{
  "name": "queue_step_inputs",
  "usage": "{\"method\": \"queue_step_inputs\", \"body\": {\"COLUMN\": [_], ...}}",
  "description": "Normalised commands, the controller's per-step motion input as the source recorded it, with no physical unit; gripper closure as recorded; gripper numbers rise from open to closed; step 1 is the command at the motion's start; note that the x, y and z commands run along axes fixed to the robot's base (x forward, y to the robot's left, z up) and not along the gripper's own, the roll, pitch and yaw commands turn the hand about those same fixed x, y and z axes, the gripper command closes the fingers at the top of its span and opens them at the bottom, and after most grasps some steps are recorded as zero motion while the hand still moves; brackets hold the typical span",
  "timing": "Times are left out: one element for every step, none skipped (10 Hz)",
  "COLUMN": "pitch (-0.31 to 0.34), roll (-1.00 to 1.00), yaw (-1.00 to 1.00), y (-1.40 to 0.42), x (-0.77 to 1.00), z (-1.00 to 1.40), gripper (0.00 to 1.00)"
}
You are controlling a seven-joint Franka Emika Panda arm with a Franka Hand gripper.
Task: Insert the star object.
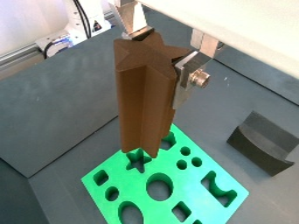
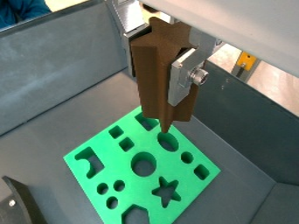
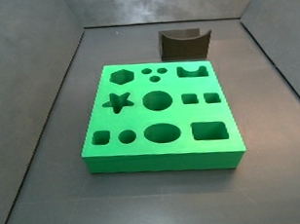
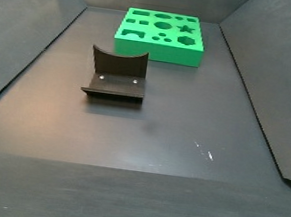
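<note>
My gripper (image 1: 158, 52) is shut on the star object (image 1: 142, 96), a tall brown ridged prism held upright by its upper end; both show in both wrist views, the gripper (image 2: 158, 61) and the star object (image 2: 158, 74). It hangs above the green block (image 1: 117, 179), clear of its top. The block's star-shaped hole (image 1: 138, 160) lies just below the prism's lower end in a wrist view, and is open and empty in both side views (image 3: 118, 102) (image 4: 186, 29). The gripper and the star object are out of both side views.
The green block (image 3: 157, 157) (image 4: 156, 47) (image 2: 198, 157) has several other shaped holes. The dark fixture (image 3: 183, 43) (image 4: 117, 75) (image 1: 264, 140) (image 2: 14, 201) stands on the grey floor beside the block. Grey walls enclose the floor.
</note>
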Motion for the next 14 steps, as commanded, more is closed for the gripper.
{"method": "queue_step_inputs", "body": {"pitch": [-0.02, -0.004, 0.0, 0.0, 0.0, -0.009, -0.021, -0.034, -0.09, -0.297, -0.303, -0.336, -0.31, -0.309], "roll": [0.1, 0.02, 0.09, 0.2, 0.35, 0.43, 0.43, 0.24, 0.08, 0.03, 0.07, 0.09, 0.14, 0.19], "yaw": [0.1, 0.11, 0.11, 0.1, 0.13, 0.14, 0.1, -0.11, -0.12, 0.0, 0.0, 0.0, -0.02, -0.1], "y": [-0.05, -0.06, 0.0, 0.06, 0.27, 0.41, 0.37, 0.12, 0.03, 0.0, -0.06, -0.25, -0.23, -0.24], "x": [0.03, 0.37, 0.4, 0.35, 0.12, 0.0, -0.02, -0.29, -0.45, -0.44, -0.43, -0.51, -0.54, -0.46], "z": [-1.0, -1.0, -1.0, -0.85, -0.61, -0.49, -0.53, -0.84, -0.97, -0.71, -0.7, -0.62, -0.63, -0.56], "gripper": [1.0, 1.0, 1.0, 1.0, 1.0, 1.0, 1.0, 1.0, 1.0, 1.0, 1.0, 1.0, 1.0, 1.0]}}
